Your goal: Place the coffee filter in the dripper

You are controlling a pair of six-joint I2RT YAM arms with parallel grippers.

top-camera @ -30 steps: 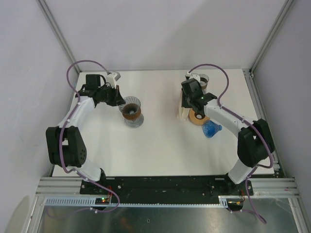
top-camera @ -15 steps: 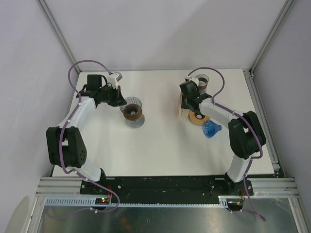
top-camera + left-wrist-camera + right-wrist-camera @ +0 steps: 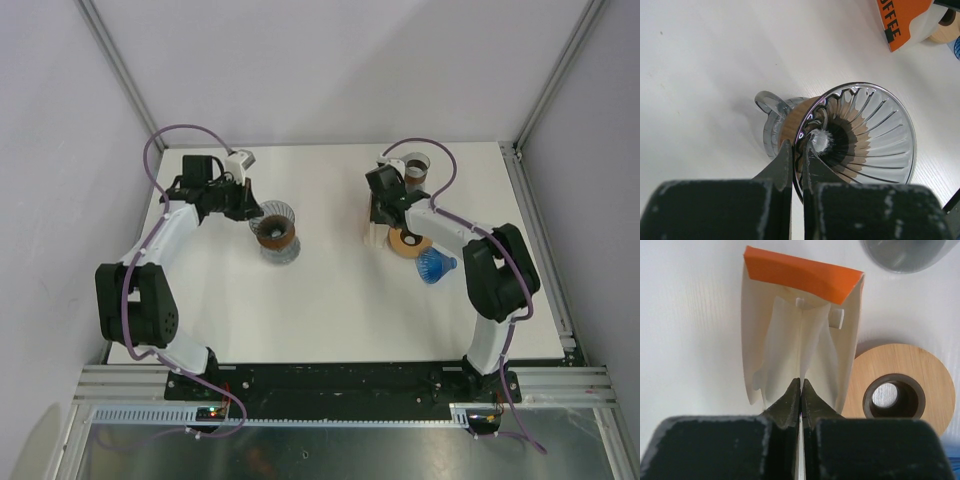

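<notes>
Now: Draw 1 Filter Clear of Its Pouch

The right gripper (image 3: 801, 386) is closed tight, its 2 jaws pinching the thin edge of a white coffee filter (image 3: 790, 340). The filter sits inside the open, orange-topped pouch (image 3: 802, 272), well apart from the dripper (image 3: 865, 130) across the table (image 3: 330, 300). The left gripper (image 3: 797, 150) is clamped on the dripper's glass rim, 1 finger inside and 1 outside, steadying it.

For this step, lift straight along the pouch opening so that only 1 sheet comes free. A sideways pull would likely tip the light pouch or drag it against the wooden ring (image 3: 900, 390) just beside it. Keep the pinch near the filter edge to avoid creasing the cone.

Readable text: black letters "OFFEE" on the pouch's orange panel, the first letter cut off by the frame. No other writing is legible.
</notes>
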